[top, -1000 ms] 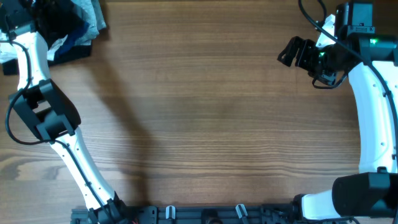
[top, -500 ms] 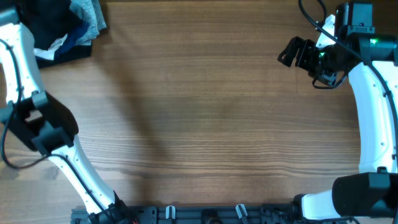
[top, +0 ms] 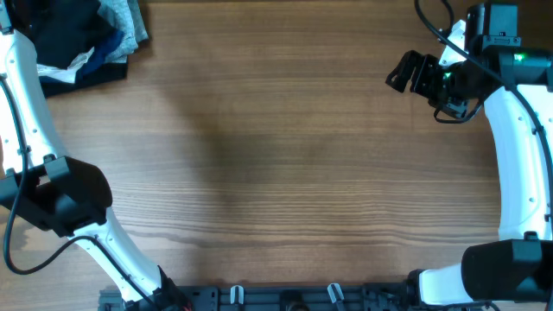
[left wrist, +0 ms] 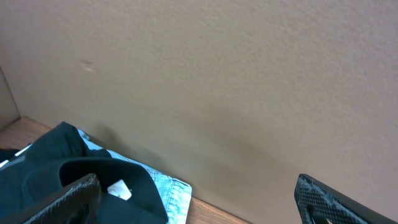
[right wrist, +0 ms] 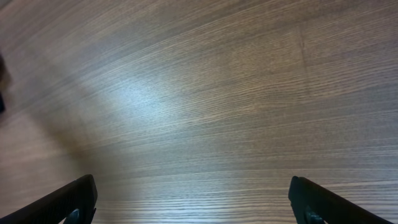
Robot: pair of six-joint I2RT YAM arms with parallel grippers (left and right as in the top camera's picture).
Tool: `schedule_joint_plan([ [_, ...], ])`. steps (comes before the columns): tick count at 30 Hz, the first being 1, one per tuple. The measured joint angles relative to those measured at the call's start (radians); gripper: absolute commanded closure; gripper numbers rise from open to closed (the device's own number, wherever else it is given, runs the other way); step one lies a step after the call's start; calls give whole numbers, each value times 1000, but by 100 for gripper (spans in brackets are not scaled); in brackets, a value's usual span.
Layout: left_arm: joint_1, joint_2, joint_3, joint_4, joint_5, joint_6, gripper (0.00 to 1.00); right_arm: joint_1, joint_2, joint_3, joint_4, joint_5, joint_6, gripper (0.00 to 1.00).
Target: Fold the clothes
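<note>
Vs a second ago: left arm (top: 26,95) is swinging outward. Its elbow is sitting lower and nearer the left edge of the table (top: 285,155), and the forearm is running up along that edge instead of crossing the pile (top: 121,22), so more of the pile is showing. Left gripper (left wrist: 199,208) is sitting outside the overhead shot; the wrist view is showing its fingers spread wide, holding nothing, facing a beige wall (left wrist: 217,74) with the pile just below. Right arm (top: 518,155) isn't moving. Right gripper (top: 404,71) is hanging over the far right part of the table, jaws wide, holding nothing, only wood grain under it. Black garment (top: 65,26) is lying bunched in the far left corner, mixed in with the pile's light-blue and white pieces and running off the top edge of the overhead frame. Open wood is stretching across the centre and near side between the two arms, which are keeping to the left and right margins.
</note>
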Motion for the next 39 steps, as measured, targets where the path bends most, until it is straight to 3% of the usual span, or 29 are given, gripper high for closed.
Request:
schedule_joint_plan([
  [1,1,0,0,1,-1,0,9,0,0,0,0,0,-1,0],
  [3,5,0,0,5,-9,-3,41,0,0,0,-2,0,-4,0],
  [6,14,11,0,46,-38,4,79,0,0,0,-3,0,-20,1],
  [11,48,94,0,171,-83,2,91,0,0,0,-4,2,-27,1],
  [15,71,216,0,236,-98,3,96,0,0,0,-11,20,-27,0],
  [22,83,394,0,299,-121,3,95,0,0,0,-18,39,-27,0],
  [26,82,437,0,334,-123,3,78,0,0,0,-18,42,-27,0],
  [30,71,436,0,387,-103,1,72,0,0,0,-24,42,-27,0],
  [31,67,436,0,396,-91,1,55,0,0,0,-26,42,-27,0],
  [32,64,435,0,402,-79,3,44,0,0,0,-26,42,-27,1],
  [35,49,416,0,406,-29,3,37,0,0,0,-26,42,-27,0],
  [37,35,387,-4,406,7,3,41,0,0,0,-26,42,-27,0],
  [39,14,334,-5,404,48,3,66,0,0,0,-26,42,-27,0],
])
